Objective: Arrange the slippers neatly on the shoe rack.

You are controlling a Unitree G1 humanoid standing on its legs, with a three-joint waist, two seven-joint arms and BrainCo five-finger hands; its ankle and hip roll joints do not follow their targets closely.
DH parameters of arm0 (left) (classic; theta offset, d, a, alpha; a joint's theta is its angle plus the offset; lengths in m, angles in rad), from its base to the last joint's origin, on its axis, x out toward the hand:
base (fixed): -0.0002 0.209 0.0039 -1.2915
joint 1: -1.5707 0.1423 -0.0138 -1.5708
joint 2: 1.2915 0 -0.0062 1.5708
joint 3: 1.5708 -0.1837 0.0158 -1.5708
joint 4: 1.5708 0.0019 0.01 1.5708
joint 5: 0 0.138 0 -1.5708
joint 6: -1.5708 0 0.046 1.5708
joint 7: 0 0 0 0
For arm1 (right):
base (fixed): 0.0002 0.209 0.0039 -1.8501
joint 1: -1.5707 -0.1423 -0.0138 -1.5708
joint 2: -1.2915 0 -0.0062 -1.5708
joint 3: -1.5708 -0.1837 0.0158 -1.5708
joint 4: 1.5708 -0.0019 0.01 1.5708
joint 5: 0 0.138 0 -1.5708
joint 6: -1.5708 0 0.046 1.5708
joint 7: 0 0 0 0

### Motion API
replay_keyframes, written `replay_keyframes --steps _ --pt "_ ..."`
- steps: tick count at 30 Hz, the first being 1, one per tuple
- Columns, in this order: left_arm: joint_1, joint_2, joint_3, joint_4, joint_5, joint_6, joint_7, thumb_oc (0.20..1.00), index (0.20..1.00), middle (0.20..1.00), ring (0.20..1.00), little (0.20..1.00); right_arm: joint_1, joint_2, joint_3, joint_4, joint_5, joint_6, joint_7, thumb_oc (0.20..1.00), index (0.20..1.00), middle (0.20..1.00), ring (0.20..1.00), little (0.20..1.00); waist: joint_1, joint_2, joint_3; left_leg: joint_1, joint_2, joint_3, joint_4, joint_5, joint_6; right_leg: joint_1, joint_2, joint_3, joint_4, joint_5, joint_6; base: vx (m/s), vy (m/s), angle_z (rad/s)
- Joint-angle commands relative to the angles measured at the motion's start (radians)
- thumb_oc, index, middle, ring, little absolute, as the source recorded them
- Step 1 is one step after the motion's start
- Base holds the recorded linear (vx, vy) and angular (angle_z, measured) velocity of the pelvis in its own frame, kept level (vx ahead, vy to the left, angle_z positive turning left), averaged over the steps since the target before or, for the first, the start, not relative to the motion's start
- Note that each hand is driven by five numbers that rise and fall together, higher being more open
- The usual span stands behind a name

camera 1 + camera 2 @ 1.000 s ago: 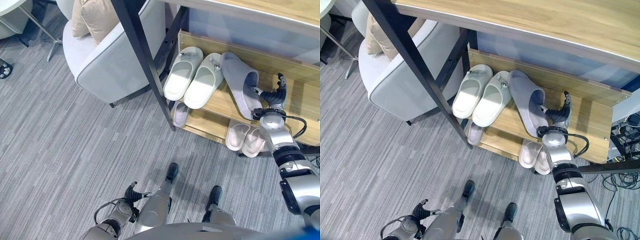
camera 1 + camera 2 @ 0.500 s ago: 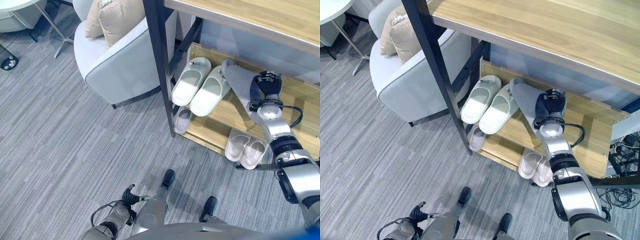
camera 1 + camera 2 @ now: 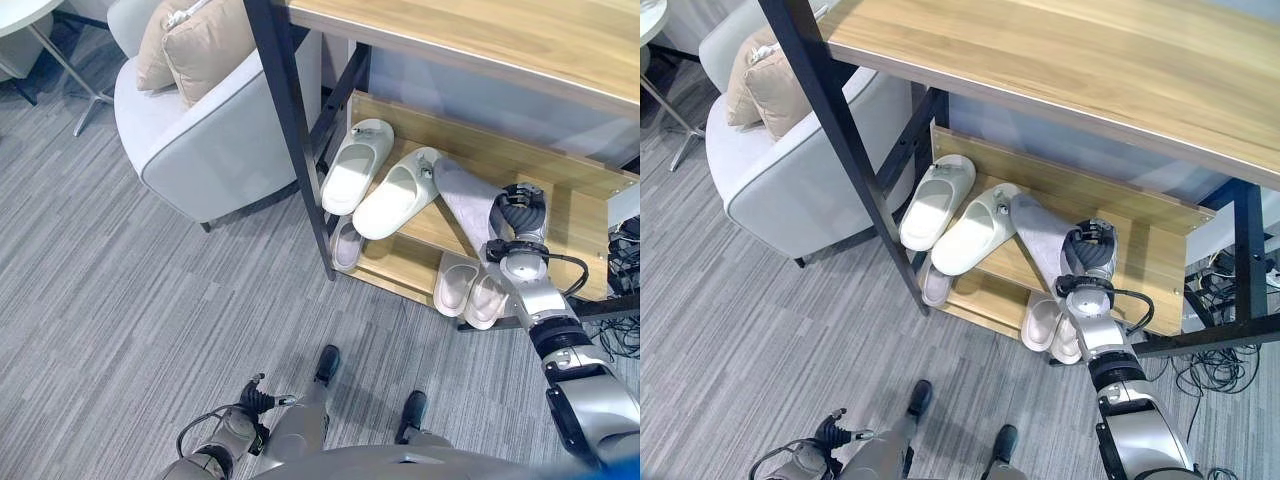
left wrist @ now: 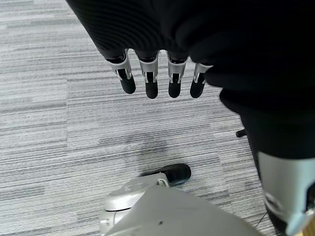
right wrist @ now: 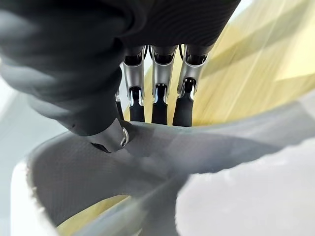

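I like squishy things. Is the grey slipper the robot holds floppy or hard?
Probably soft. The grey slipper looks like cloth, and its upper seems to dent where the right hand pinches it in the right wrist view. It is likely light too: one hand holds it tilted over the rack.

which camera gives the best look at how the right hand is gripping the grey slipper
The right wrist view: up close, the right hand has its thumb inside the grey slipper and its fingers behind the upper. Both eye views show only part of the slipper on the upper shelf, and the hand covers the grip.
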Motion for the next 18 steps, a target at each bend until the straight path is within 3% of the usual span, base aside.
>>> replay_keyframes --steps 1,9,10,11,18 --pt "-0.021 -0.054 0.000 0.106 0.016 -0.001 -0.001 1.000 1.000 1.000 1.000 1.000 -0.013 -0.022 -0.021 -0.046 -0.064 -0.034 -0.026 0.200 0.200 0.200 0.200 0.200 0.013 -0.009 -0.001 0.071 0.004 0.094 0.005 -0.180 0.014 0.008 -0.063 0.044 0.019 -0.004 0.037 0.02 -0.015 -0.12" --pt "-0.014 -0.050 0.014 0.104 0.022 -0.001 0.000 1.000 1.000 1.000 1.000 1.000 0.029 -0.018 -0.027 -0.056 -0.109 -0.035 -0.033 0.200 0.200 0.200 0.200 0.200 -0.003 -0.009 -0.014 0.088 0.006 0.114 0.005 -0.187 0.016 0.015 -0.060 0.062 0.011 0.000 0.036 0.01 -0.005 -0.07" --pt "-0.012 -0.050 0.014 0.106 0.022 0.000 -0.002 1.000 1.000 1.000 1.000 1.000 0.025 -0.020 -0.021 -0.046 -0.114 -0.031 -0.031 0.846 0.846 0.846 0.846 0.846 -0.004 -0.009 -0.015 0.087 0.007 0.116 0.005 -0.186 0.015 0.013 -0.059 0.063 0.010 0.001 0.036 0.00 0.000 0.00" --pt "-0.009 -0.050 0.015 0.106 0.022 0.000 -0.002 1.000 1.000 1.000 1.000 1.000 0.024 -0.020 -0.016 -0.044 -0.119 -0.029 -0.031 1.000 1.000 1.000 1.000 1.000 -0.004 -0.009 -0.015 0.087 0.008 0.118 0.005 -0.186 0.015 0.012 -0.060 0.063 0.010 0.002 0.036 0.00 0.000 0.00" --pt "-0.011 -0.048 0.014 0.111 0.024 0.001 0.000 1.000 1.000 1.000 1.000 1.000 0.004 -0.020 0.023 -0.017 -0.150 -0.014 -0.019 1.000 1.000 1.000 1.000 1.000 -0.005 -0.012 -0.011 0.083 0.006 0.123 0.005 -0.186 0.016 0.004 -0.060 0.068 0.010 0.010 0.039 0.00 0.009 -0.04"
